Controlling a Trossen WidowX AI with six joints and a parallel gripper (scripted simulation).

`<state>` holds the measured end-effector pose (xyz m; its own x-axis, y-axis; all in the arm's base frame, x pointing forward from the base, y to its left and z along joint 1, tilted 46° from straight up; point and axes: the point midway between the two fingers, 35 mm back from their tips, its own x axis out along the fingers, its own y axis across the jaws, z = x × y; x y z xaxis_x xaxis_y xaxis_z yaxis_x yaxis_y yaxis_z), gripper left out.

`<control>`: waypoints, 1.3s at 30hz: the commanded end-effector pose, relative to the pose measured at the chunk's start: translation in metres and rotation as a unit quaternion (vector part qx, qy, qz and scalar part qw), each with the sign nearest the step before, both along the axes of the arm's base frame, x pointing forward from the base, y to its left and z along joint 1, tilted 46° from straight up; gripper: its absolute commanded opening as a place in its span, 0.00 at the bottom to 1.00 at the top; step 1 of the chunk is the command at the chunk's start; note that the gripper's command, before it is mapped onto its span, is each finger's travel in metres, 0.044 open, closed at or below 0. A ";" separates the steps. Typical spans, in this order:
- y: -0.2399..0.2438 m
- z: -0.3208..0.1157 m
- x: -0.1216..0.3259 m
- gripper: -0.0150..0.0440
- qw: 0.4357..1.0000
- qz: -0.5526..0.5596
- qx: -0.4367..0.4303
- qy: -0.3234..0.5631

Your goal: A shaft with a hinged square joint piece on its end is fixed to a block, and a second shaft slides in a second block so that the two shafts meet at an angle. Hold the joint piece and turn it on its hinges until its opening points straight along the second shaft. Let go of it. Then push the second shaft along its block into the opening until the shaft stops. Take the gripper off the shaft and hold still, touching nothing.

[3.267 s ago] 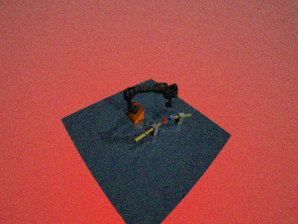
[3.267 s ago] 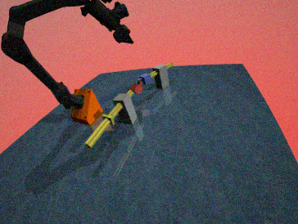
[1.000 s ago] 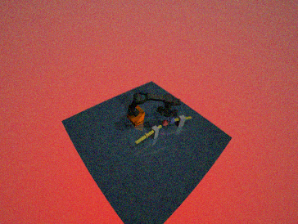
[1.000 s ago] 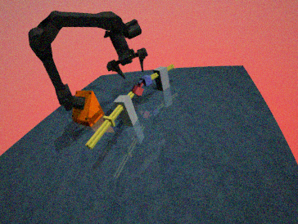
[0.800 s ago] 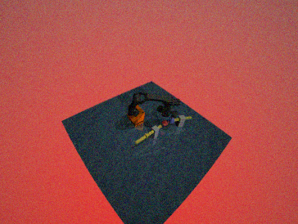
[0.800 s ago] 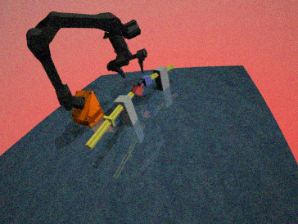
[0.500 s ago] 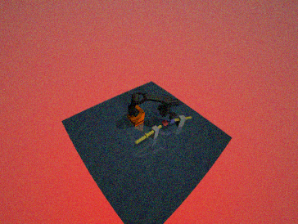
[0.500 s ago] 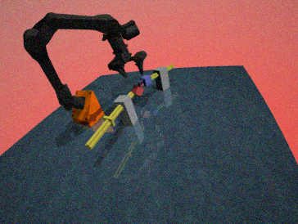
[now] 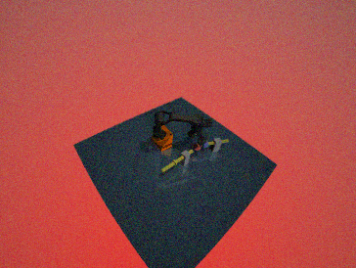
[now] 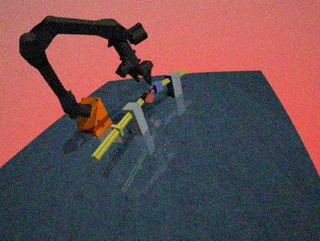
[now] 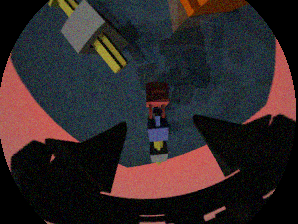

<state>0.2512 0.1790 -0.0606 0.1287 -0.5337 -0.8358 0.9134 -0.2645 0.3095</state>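
Note:
My gripper [image 10: 144, 82] [image 11: 160, 121] is open and empty. In the wrist view its fingers stand apart on either side of the hinged joint. The red joint piece [image 9: 197, 147] [image 10: 149, 96] [image 11: 157, 92] hangs by hinges from a blue fork [image 10: 156, 86] [image 11: 158, 133] on the fixed shaft, whose grey block [image 9: 216, 145] [image 10: 177, 80] stands at the far end. The second yellow shaft [image 9: 168, 167] [image 10: 102, 149] [image 11: 106, 56] lies in the nearer block [image 10: 133, 106] [image 11: 82, 27]. Its end is outside the red piece. In the wrist view the red opening faces up the picture, while this shaft comes from the upper left, at an angle.
The orange arm base [image 9: 162, 139] [image 10: 93, 119] stands beside the second shaft. A collar [image 10: 118, 128] rings that shaft outside its block. The dark table top [image 9: 147, 196] [image 10: 220, 176] shows faint reflections of the shafts and blocks.

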 end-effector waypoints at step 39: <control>-0.072 -0.076 0.003 1.00 0.999 -0.037 0.009 -0.026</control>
<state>0.2542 0.1109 -0.1337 0.1323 -0.5230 -0.8420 0.8708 -0.3445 0.3508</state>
